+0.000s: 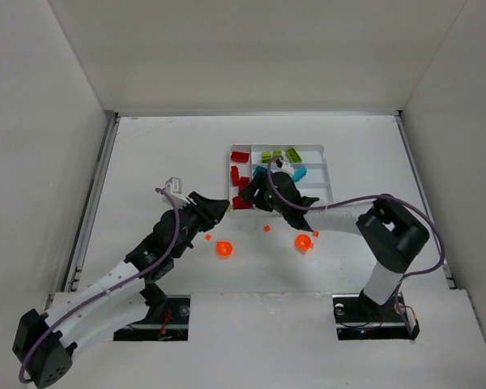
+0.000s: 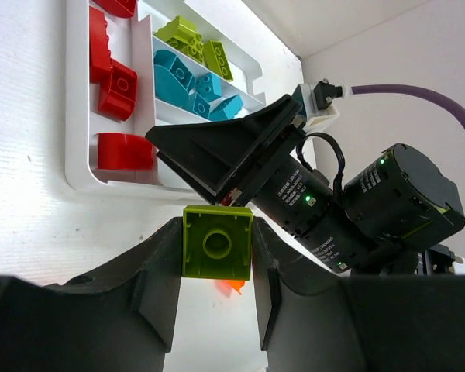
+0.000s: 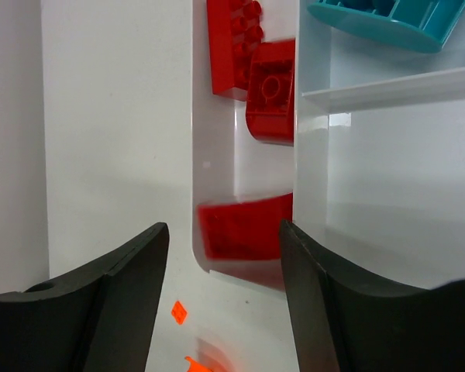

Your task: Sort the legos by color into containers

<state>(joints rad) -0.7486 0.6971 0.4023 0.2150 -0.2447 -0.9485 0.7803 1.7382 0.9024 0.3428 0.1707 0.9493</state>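
Table [image 1: 162, 154]: left gripper [image 2: 215, 232] holds green lego [image 2: 217, 246], seemingly half-hiding orange lego [image 2: 234, 286].

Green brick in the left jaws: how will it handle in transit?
Green brick looks like rigid moulded plastic; it probably won't deform under the squeeze. Its smooth sides, pinched on two faces only, may let it pivot or slip. Being small, it's likely light, so a knock on the tray rim could shift it.

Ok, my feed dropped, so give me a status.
Left gripper shut on yellow-green brick. Right gripper open over red slot. Right arm reaches over tray from the right.
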